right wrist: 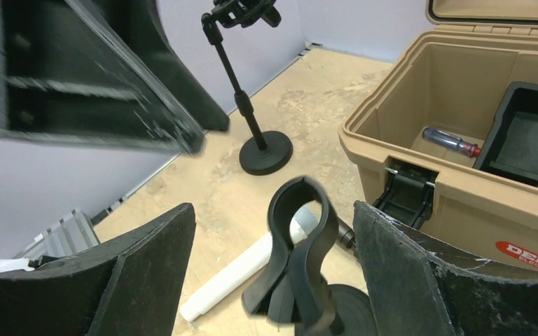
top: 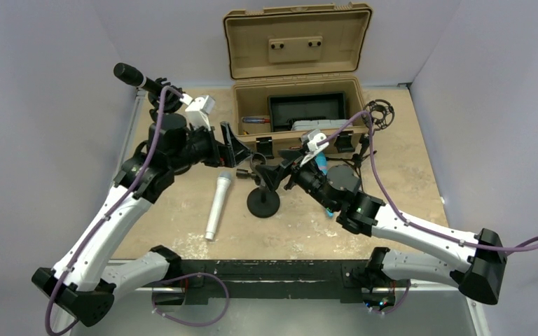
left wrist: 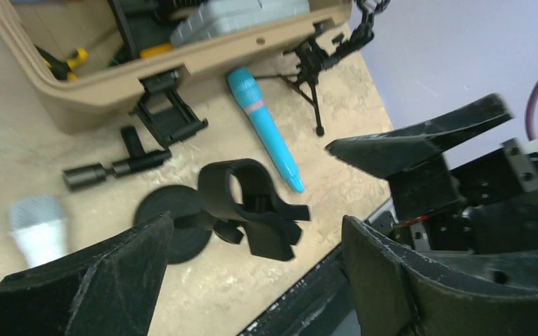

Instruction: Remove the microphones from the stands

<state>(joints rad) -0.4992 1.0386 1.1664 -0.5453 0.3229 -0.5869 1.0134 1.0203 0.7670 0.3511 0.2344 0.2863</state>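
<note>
A white microphone [top: 218, 205] lies flat on the table, left of a black stand with a round base [top: 263, 204]. The stand's clip [right wrist: 298, 245] is empty. My left gripper [top: 237, 148] is open and empty just up-left of the clip [left wrist: 252, 210]. My right gripper [top: 272, 173] is open and empty, its fingers either side of the clip without touching it. The white microphone also shows in the right wrist view [right wrist: 245, 273], and its head shows in the left wrist view [left wrist: 38, 227]. A black microphone [top: 129, 75] sits in a second stand [right wrist: 252, 119] at the back left.
An open tan case [top: 298, 91] stands at the back with a screwdriver [right wrist: 452, 142] inside. A blue microphone [left wrist: 263, 126] lies in front of it. A small tripod with a shock mount [top: 378, 115] stands to the case's right. A loose black rod [left wrist: 115, 168] lies by the latch.
</note>
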